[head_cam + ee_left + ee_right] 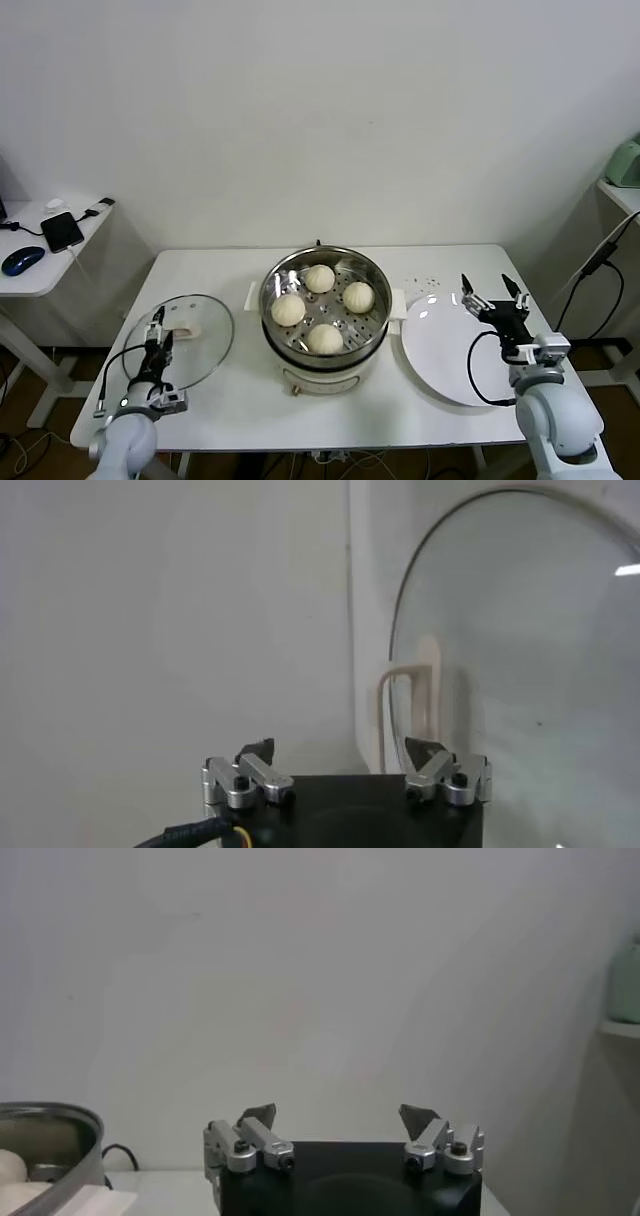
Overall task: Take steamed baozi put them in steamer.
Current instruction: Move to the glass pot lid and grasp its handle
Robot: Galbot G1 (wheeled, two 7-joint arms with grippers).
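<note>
Above the white table (230,400), the left gripper (158,331) hovers over the round glass lid (195,335) that lies flat on the table's left side; its fingers stand wide apart and hold nothing. On the right, the right gripper (491,290) hangs above the right part of the flat white plate (445,345), its fingers also spread wide and empty. Between lid and plate, at the table's middle, sits the steamer (325,345), a shiny steel pot on a white base with side handles. All four steamed baozi (324,338) rest on its perforated tray: one near, one left, one right and one far, each apart from the others. Farther left, beside the table, a side desk (40,275) carries a dark phone (62,231) and a blue mouse (22,260). A plain white wall (330,110) closes the far side.
</note>
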